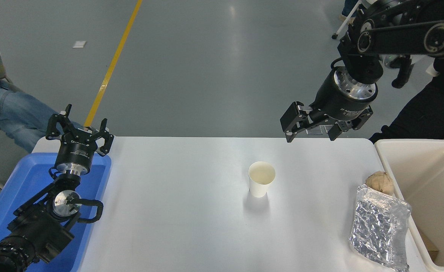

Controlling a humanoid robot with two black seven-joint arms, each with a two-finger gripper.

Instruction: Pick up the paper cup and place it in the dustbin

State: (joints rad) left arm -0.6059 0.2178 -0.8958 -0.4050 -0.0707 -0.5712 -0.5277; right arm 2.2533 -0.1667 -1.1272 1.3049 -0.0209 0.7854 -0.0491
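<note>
Table (191, 226), white, spans the view; at its right edge stands the cream-beige dustbin (426, 177), at its left a blue plastic tray (25, 181). Over the tray the left gripper (80, 126) is parked, fingers spread. Right gripper (312, 134) hangs above the far edge, jaws apart, empty. A silver foil bag (379, 226) lies beside the bin. The paper cup (261, 178) stands upright mid-table, apart from everything.

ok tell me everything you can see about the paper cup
The paper cup is small, plain white and tapered, with a rolled rim and a cream inside that looks empty. It stands upright, mouth up, near the middle of the white table, casting a faint shadow. Nothing touches it.
</note>
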